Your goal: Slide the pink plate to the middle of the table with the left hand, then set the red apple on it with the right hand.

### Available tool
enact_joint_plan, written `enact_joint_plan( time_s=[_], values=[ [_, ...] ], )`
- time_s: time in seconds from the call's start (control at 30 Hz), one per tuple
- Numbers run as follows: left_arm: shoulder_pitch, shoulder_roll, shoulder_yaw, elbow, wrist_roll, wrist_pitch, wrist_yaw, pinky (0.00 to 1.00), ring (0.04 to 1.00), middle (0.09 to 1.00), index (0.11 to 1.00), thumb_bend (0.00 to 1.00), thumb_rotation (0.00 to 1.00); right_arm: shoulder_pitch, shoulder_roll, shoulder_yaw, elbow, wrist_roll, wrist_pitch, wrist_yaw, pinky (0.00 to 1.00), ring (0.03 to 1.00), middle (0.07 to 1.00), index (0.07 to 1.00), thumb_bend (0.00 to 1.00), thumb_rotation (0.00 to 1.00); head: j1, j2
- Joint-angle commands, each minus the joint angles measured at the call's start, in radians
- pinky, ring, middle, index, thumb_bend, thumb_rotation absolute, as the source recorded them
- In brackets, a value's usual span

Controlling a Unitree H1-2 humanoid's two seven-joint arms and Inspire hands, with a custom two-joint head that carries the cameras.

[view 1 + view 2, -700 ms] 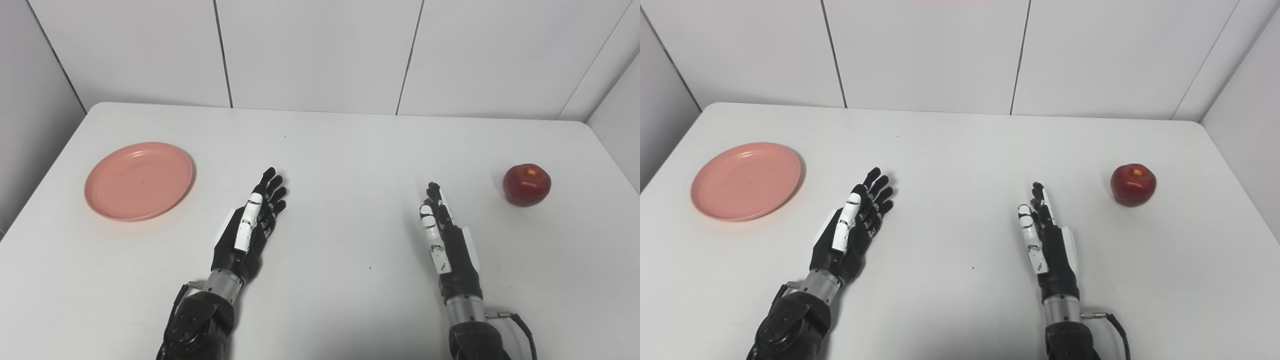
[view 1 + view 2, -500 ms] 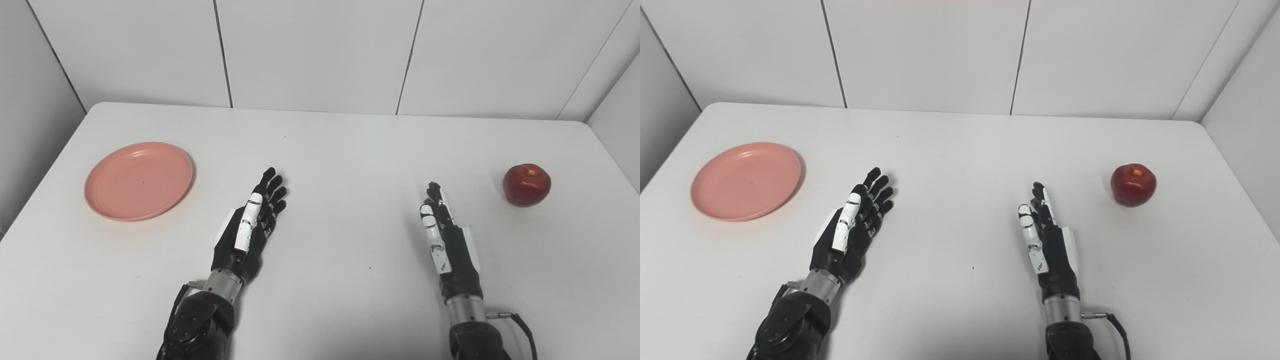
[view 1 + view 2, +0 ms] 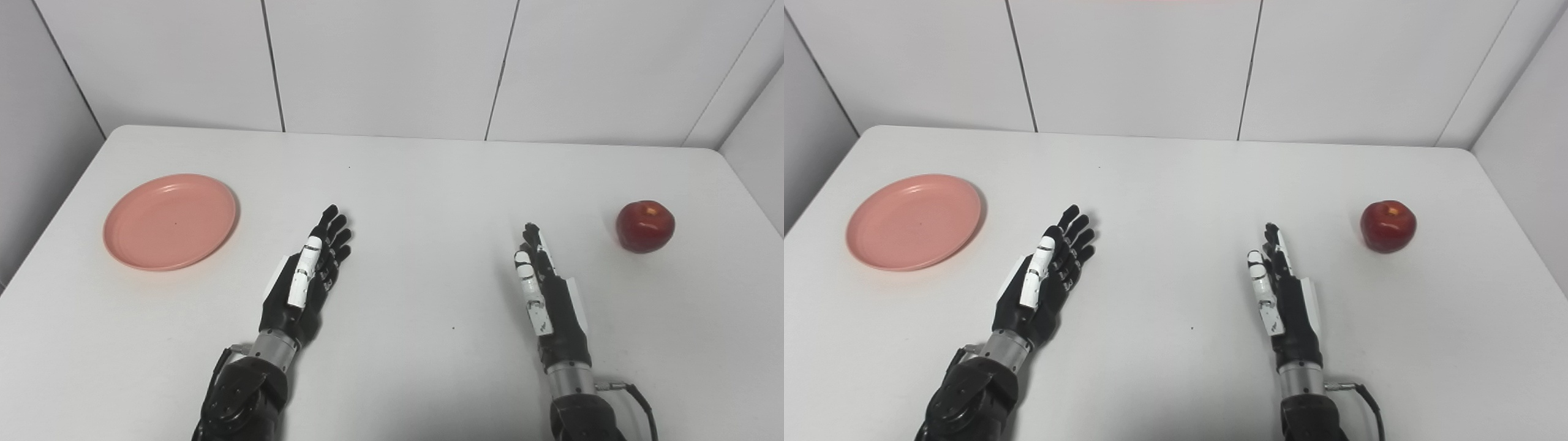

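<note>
A pink plate lies flat on the white table at the left side, with nothing on it. A red apple stands at the right side. My left hand rests low over the table to the right of the plate, apart from it, open with fingers stretched forward. My right hand sits left of the apple, well short of it, edge-on with fingers straight and open. Neither hand holds anything.
White wall panels rise right behind the table's far edge, and side walls close in at left and right. A thin cable trails from my right wrist near the front edge.
</note>
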Motion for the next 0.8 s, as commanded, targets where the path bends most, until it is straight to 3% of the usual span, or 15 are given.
enact_joint_plan(
  time_s=[0.0,0.37,0.77],
  values=[
    [-0.012,-0.007,-0.003,0.003,-0.003,0.006,0.003,1.0,0.989,0.999,0.996,0.43,1.0,-0.017,0.0,-0.001,0.0,-0.001,-0.037,-0.003,0.95,0.963,0.974,0.972,0.23,1.0,0.006,-0.002],
    [-0.014,-0.022,-0.011,0.021,0.008,-0.008,0.012,1.0,0.983,0.994,0.99,0.42,1.0,-0.016,-0.013,-0.006,-0.002,0.006,-0.022,0.009,0.95,0.965,0.974,0.973,0.22,1.0,0.057,-0.022],
    [-0.013,-0.055,-0.029,0.076,0.037,-0.055,0.025,0.99,0.972,0.986,0.986,0.4,1.0,-0.013,-0.037,-0.021,0.021,0.043,-0.061,0.019,0.96,0.957,0.969,0.97,0.19,1.0,0.185,-0.095]
  ],
)
